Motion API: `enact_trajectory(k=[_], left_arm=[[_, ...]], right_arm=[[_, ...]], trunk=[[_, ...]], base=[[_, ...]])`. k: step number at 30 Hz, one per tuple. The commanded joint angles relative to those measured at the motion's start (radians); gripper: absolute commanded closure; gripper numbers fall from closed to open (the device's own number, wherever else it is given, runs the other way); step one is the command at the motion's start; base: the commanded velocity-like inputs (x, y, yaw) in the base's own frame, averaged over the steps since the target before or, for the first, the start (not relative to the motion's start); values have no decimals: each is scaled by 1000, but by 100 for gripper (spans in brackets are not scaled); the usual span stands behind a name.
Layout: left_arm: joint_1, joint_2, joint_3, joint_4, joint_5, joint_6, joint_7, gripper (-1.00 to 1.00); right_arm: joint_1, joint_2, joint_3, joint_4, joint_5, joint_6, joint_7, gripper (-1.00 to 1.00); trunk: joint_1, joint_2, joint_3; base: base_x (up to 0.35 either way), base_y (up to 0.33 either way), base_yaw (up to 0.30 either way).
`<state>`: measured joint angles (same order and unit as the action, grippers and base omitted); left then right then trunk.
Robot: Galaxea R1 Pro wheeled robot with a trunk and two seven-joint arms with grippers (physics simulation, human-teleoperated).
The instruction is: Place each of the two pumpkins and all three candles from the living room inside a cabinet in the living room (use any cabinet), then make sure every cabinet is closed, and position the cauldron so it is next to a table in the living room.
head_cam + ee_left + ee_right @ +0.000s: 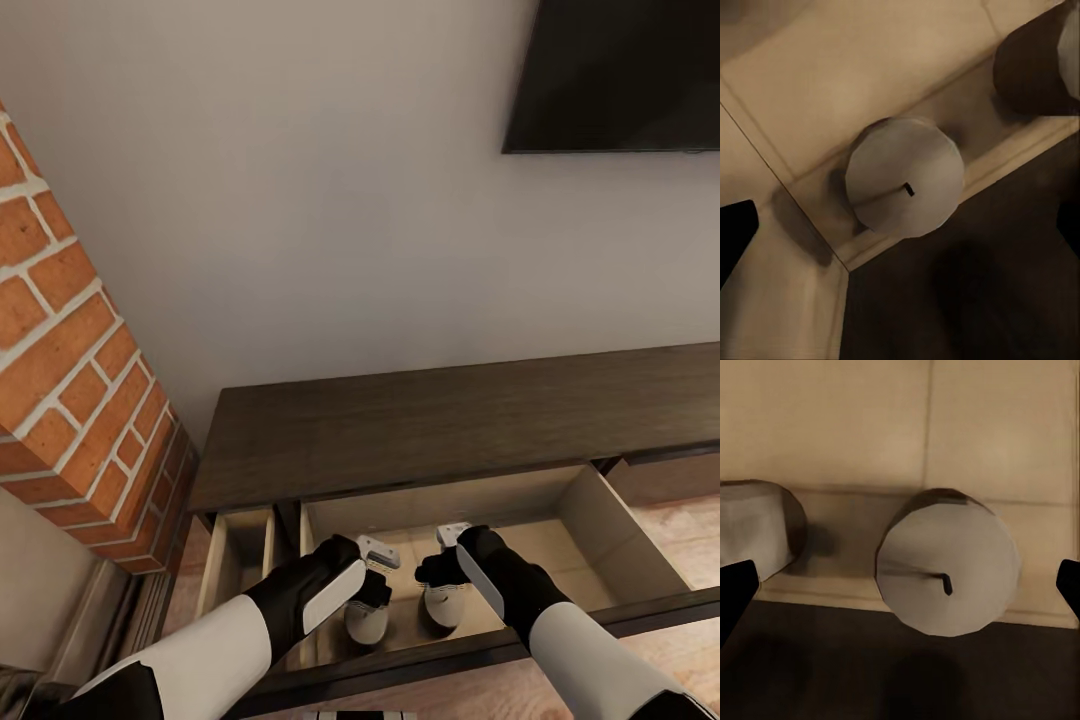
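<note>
Two short beige-cream cylindrical candles [367,622] [443,605] were seen upright, side by side, inside the dark-brown wooden cabinet's open pale drawer [630,560], each directly beneath a spread pincer, left [372,566] and right [447,553].

Matt dark-brown wood grain on the cabinet [450,420]; smooth pale beige board inside its open drawer [620,530]. Waxy, matt cream on both candles [904,186] [949,573]. Rough red brick with pale mortar on the pillar [70,370]. Glossy black on the screen [620,75].
</note>
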<state>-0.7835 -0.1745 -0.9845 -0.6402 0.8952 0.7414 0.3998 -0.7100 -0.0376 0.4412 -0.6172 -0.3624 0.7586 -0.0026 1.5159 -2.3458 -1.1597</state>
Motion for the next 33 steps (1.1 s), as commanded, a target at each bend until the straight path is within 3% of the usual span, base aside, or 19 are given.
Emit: enact_trajectory(k=[1,3,5,8,10,14,17,21,33], left_arm=[[-1,0,0,-52,9,4,15,-100],[0,4,6,-119,8,7,34,-100],[6,9,36,-239,13,11,129,-100],[24,13,81,-342,18,13,244,-100],[37,14,102,-380,18,14,276,-100],[48,14,118,-420,20,15,314,-100],[57,15,122,-439,21,16,343,-100],[92,26,127,-493,17,18,369,-100],[116,44,130,-525,16,18,376,-100]], right_arm=[[2,-7,2,-47,-1,4,-2,-100],[7,-19,-1,-107,-1,4,-3,-100],[19,-76,-4,-244,-3,8,-4,-100],[69,-146,-6,-428,-5,11,-5,-100],[120,-171,-8,-528,-6,13,-6,-100],[194,-193,-20,-647,-5,15,-9,-100],[211,-198,-50,-674,-5,16,-11,-100],[220,-205,-75,-690,-4,17,-11,-100],[224,-209,-82,-703,-4,16,-11,-100]], trunk=[[0,0,-1],[0,0,-1],[0,0,-1],[0,0,-1],[0,0,-1],[0,0,-1],[0,0,-1],[0,0,-1],[0,0,-1]], base=[[0,0,0],[0,0,0],[0,0,0],[0,0,0],[0,0,0],[0,0,0],[0,0,0],[0,0,0],[0,0,0]])
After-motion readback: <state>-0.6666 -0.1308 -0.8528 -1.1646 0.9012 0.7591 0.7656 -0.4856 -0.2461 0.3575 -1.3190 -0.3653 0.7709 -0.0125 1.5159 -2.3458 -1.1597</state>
